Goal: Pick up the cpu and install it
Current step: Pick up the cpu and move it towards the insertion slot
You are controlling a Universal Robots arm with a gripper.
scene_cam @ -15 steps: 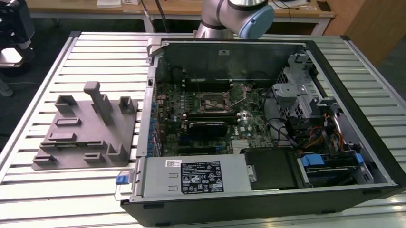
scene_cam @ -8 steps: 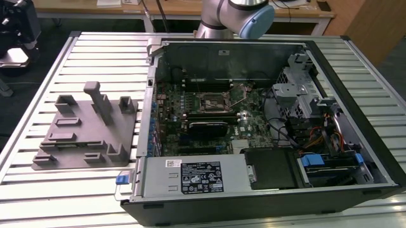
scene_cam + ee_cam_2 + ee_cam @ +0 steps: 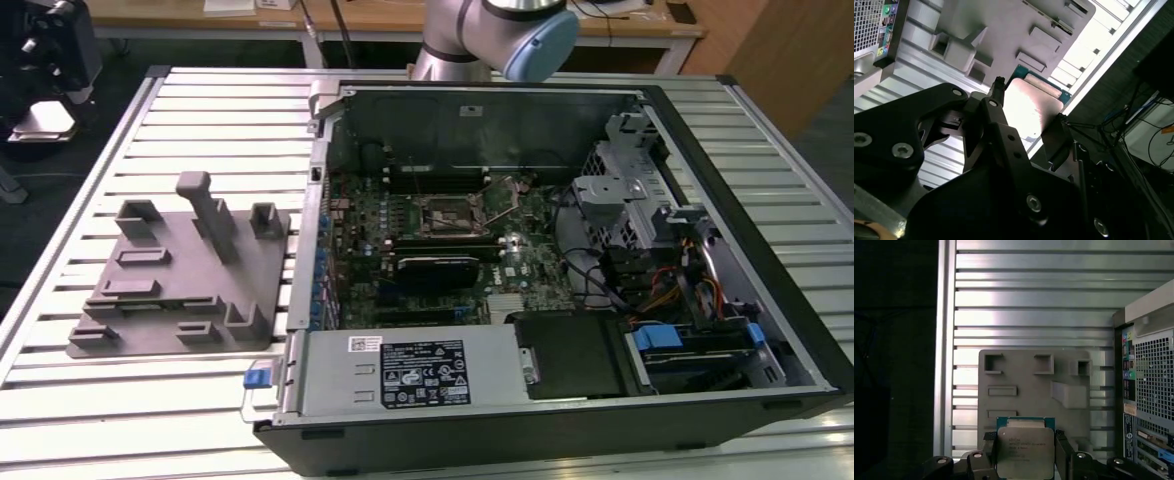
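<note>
The gripper (image 3: 1024, 444) is clamped on the cpu (image 3: 1025, 450), its two black fingers (image 3: 1061, 452) pressing on opposite edges of the chip. The silvery top faces the camera in the first wrist view. In both wrist views the cpu hangs clear to the side of the grey holder block (image 3: 1019, 375), not touching it, with the block's pockets and ribs showing beyond. The block lies on the slatted metal table (image 3: 200, 120), and the open computer case (image 3: 534, 425) stands just beside it. The socket (image 3: 451, 212) sits inside the case, well apart from the block. The hold is only on thin edges, so a jolt or a fast swing could let the chip slide or tip between the fingers, and it would then reach the socket crooked. A tilted or turned chip pressed down could bend the socket's contacts. The case wall nearest the block is another hazard, since a low path could knock the chip against it. Whether the socket's cover stands open I cannot tell.
</note>
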